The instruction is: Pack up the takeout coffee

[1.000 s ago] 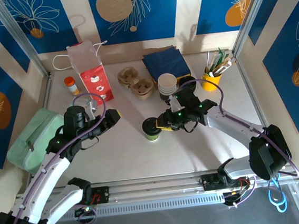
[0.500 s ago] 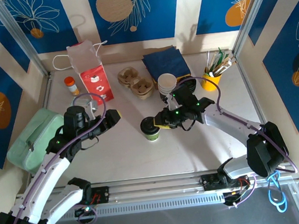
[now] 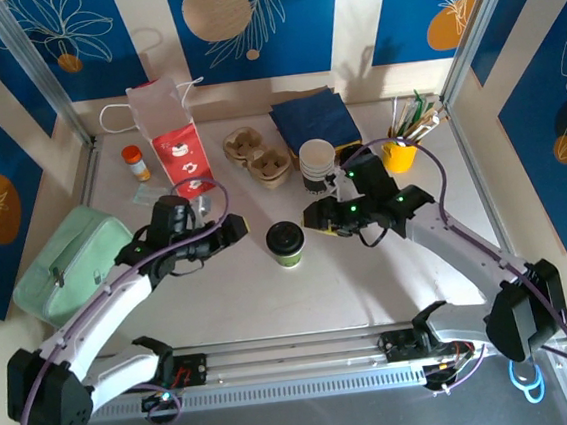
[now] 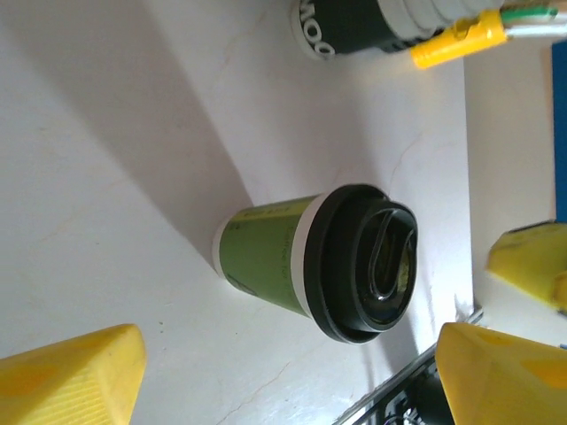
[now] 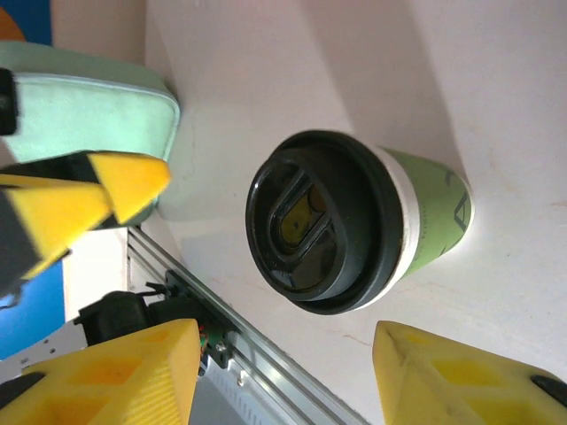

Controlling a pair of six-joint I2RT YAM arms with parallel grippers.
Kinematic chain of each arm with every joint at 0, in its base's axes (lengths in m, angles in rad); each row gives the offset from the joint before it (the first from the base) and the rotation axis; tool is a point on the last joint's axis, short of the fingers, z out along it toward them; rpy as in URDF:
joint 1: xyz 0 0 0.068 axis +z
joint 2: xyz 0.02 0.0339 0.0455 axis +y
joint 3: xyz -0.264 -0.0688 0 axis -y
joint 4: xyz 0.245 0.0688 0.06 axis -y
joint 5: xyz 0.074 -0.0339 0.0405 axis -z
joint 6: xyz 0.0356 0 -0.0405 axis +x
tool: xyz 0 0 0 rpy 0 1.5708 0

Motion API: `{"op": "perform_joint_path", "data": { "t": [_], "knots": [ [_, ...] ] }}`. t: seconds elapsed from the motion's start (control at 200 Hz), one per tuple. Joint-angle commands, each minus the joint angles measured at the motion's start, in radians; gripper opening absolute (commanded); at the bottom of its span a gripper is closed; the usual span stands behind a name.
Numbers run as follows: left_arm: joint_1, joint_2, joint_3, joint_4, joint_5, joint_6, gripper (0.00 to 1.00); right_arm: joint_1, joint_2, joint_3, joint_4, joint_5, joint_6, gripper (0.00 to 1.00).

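At the middle of the white bench (image 3: 371, 284), the small green paper cup with a round black plastic lid (image 3: 286, 242) stands upright. The left gripper (image 3: 235, 227) sits just left of it, jaws spread and empty. The right gripper (image 3: 314, 219) sits just right of it, jaws parted and clear of the cup.

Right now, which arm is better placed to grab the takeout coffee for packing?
Likely left: the left end effector, open, faces the takeout coffee; the paper bag and green pouch stand on its side.

Takeout coffee (image 3: 285, 242) upright, right hand (image 3: 312, 220) seemingly clear
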Motion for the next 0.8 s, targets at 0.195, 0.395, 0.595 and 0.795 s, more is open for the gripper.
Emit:
{"op": "perform_joint_path", "data": {
  "t": [0.195, 0.395, 0.595, 0.795],
  "knots": [
    [-0.113, 0.129, -0.004, 0.183, 0.031, -0.03, 0.67, -0.069, -0.035, -0.07, 0.038, -0.086, 0.027, 0.53],
    [-0.16, 0.181, 0.009, 0.237, 0.037, -0.053, 0.61, -0.068, 0.001, -0.077, 0.063, -0.112, 0.049, 0.52],
    [-0.177, 0.205, 0.012, 0.279, 0.045, -0.079, 0.58, -0.066, 0.014, -0.075, 0.067, -0.12, 0.048, 0.51],
    [-0.184, 0.227, 0.028, 0.288, 0.048, -0.082, 0.57, -0.067, 0.02, -0.071, 0.065, -0.124, 0.044, 0.51]
  ]
}}
